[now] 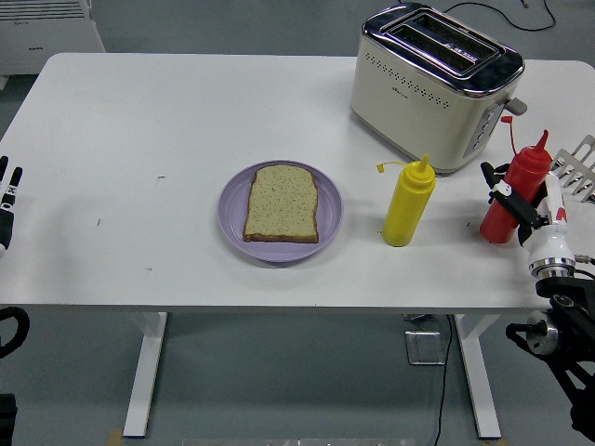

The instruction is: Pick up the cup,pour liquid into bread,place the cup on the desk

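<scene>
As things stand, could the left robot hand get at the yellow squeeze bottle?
Probably yes. The left robot hand is held above the table's left edge, with bare table between it and the yellow bottle; only the plate with bread lies partway. Whether the arm stretches that far cannot be told.

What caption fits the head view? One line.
Right hand grips red bottle beside toaster; yellow bottle, bread on plate; left hand idle.
</scene>
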{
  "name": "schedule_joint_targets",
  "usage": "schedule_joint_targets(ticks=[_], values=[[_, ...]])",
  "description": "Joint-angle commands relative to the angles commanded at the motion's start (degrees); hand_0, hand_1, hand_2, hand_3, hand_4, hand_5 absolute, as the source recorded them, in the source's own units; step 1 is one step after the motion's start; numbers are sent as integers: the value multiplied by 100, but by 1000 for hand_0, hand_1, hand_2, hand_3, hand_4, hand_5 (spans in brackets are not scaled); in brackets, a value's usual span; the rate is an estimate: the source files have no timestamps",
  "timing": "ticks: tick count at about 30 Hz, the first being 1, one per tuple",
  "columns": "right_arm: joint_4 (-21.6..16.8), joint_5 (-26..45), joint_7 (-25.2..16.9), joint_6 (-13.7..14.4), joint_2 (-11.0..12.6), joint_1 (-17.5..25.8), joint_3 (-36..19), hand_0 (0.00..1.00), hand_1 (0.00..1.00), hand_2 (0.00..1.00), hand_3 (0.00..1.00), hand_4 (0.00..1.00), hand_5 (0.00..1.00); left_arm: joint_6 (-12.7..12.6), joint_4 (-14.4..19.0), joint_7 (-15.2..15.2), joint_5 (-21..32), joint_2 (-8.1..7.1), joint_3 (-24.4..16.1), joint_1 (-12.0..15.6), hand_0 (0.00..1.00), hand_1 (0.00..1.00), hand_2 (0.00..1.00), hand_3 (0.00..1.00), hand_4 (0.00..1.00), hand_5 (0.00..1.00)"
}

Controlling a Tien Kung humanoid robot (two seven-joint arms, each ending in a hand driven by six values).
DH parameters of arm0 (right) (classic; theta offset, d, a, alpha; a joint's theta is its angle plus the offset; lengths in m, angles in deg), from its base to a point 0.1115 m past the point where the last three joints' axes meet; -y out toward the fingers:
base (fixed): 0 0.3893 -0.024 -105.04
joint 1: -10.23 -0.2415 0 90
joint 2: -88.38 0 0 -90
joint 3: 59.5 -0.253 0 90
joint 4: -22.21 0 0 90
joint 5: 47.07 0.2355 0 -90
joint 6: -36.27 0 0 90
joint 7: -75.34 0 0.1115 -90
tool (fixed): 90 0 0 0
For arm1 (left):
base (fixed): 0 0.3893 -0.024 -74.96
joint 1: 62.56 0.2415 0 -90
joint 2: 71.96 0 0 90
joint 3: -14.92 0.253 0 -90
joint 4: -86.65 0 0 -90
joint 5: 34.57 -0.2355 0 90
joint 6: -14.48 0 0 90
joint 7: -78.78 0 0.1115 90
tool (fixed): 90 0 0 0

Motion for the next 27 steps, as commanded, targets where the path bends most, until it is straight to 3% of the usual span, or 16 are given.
schedule_joint_targets(ticks=[1, 12, 13, 18, 19, 24, 25, 27], values=[[-2, -2, 1, -2, 2, 5, -7, 352, 349, 375, 494, 921, 320, 0, 0, 0, 0, 0, 0, -1, 811, 794, 815, 734, 620, 998], [-36, -179, 73, -126, 3, 38, -59, 379, 363, 390, 514, 934, 325, -3, 2, 3, -1, 0, -1, -3, 810, 794, 815, 734, 620, 998], [-49, -189, 64, -121, 5, 43, -64, 417, 397, 417, 577, 922, 312, -4, 3, 2, -1, 0, -2, -2, 810, 794, 815, 734, 619, 998], [-102, -199, 28, -93, 13, 72, -98, 417, 397, 417, 577, 922, 312, -7, 1, 2, 0, 0, 0, 0, 810, 794, 815, 734, 619, 998], [-114, -214, 19, -89, 13, 82, -114, 746, 674, 665, 910, 942, 322, -6, 0, 2, 0, 0, 0, 0, 811, 794, 815, 734, 619, 998], [-185, -328, -11, -95, 27, 144, -204, 746, 674, 665, 910, 942, 322, -3, 0, 1, -1, 0, 3, -4, 811, 794, 815, 734, 619, 998], [-217, -367, -19, -92, 33, 169, -240, 860, 810, 884, 998, 949, 316, -3, 0, 1, 0, 0, 3, -4, 811, 794, 815, 734, 619, 998], [-275, -427, -29, -79, 43, 213, -310, 860, 810, 884, 998, 949, 316, -3, -1, 2, -1, 0, 5, -6, 811, 794, 815, 734, 619, 998]])
